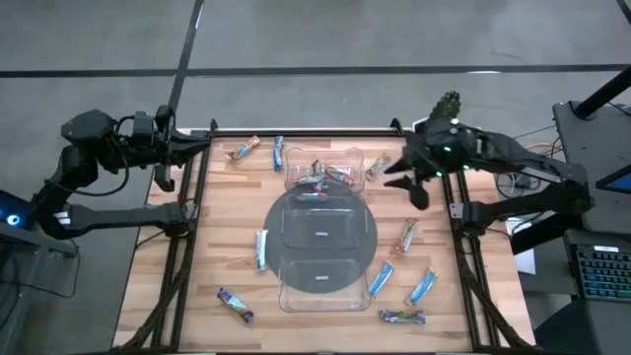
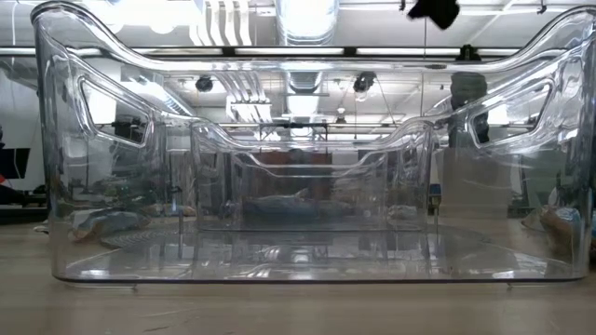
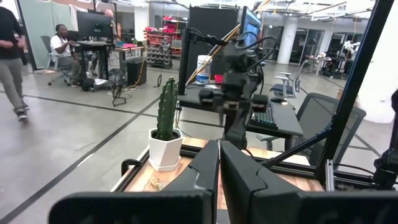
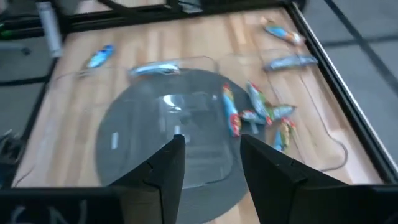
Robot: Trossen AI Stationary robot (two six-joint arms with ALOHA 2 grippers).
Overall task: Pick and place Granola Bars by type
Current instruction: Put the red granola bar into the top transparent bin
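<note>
Several Granola Bars already lie heaped in the far compartment of the clear plastic compartment tray, while the two nearer compartments look bare, so by my reading the sorting has only begun. Others are scattered over the wooden bench: one light blue bar just left of the tray, a dark multicoloured bar near the front left corner, an orange-brown bar to the right, two more light blue ones beside the tray's right edge, and another dark one at the front. A few rest along the far edge, near the rail.

The right hand hovers above the bench at the tray's far right corner, its fingers apart with nothing between them; its wrist camera looks down over the tray and the heap. That pose would suit either a release just made or a reach for the bar lying beside it, and I cannot say which.

The left hand waits beyond the bench's far left corner, fingers pressed together and empty, pointed level toward the room, clear of the work. A potted cactus stands at the far right corner.

From bench height the tray walls blur everything behind them, so the bars show only as faint shapes there
</note>
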